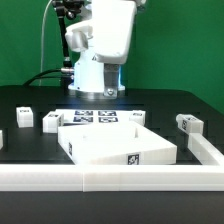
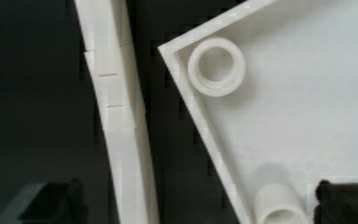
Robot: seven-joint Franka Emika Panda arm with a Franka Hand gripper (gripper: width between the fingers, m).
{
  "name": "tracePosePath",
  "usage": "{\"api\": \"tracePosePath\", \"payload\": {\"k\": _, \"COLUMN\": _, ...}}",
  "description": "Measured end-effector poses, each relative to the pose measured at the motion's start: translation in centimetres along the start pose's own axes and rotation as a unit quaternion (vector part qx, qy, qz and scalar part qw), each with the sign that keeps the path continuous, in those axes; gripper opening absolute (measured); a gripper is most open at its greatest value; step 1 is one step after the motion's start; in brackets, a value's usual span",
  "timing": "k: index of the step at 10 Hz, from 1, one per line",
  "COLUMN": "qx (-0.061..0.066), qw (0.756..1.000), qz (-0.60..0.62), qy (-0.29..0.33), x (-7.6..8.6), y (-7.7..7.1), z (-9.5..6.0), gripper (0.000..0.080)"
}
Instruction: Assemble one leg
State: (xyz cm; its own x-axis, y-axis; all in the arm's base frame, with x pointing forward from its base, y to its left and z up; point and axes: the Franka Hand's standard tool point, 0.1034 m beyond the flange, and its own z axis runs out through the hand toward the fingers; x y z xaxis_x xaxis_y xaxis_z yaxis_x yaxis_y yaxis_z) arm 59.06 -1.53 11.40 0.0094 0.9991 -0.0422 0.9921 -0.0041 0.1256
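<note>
Small white legs with black-and-white tags stand on the black table in the exterior view: three at the left and two at the right. The large flat white panel lies in the middle; in the wrist view its corner with a round socket shows, and a second socket lies near one fingertip. My gripper is open and empty above the panel's edge, its dark fingertips wide apart. No leg shows in the wrist view. In the exterior view the arm's hand hangs above the panel.
The marker board lies behind the panel. A white rail runs along the front and up the exterior view's right. In the wrist view a long white bar runs beside the panel's edge, between my fingers.
</note>
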Motion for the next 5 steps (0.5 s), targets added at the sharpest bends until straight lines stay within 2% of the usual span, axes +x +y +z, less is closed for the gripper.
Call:
{"api": "tracePosePath", "payload": {"k": 2, "qx": 0.017, "qw": 0.998, "qz": -0.056, "qy": -0.007, "x": 0.2, "y": -2.1, "z": 0.9, "gripper": 0.065}}
{"api": "tracePosePath", "payload": {"k": 3, "qx": 0.025, "qw": 0.998, "qz": -0.065, "qy": -0.01, "x": 0.3, "y": -2.8, "z": 1.1, "gripper": 0.065}}
{"api": "tracePosePath", "payload": {"k": 4, "qx": 0.023, "qw": 0.998, "qz": -0.062, "qy": -0.01, "x": 0.2, "y": -2.9, "z": 1.1, "gripper": 0.065}}
{"api": "tracePosePath", "payload": {"k": 5, "qx": 0.027, "qw": 0.998, "qz": -0.063, "qy": -0.009, "x": 0.2, "y": -3.7, "z": 1.2, "gripper": 0.065}}
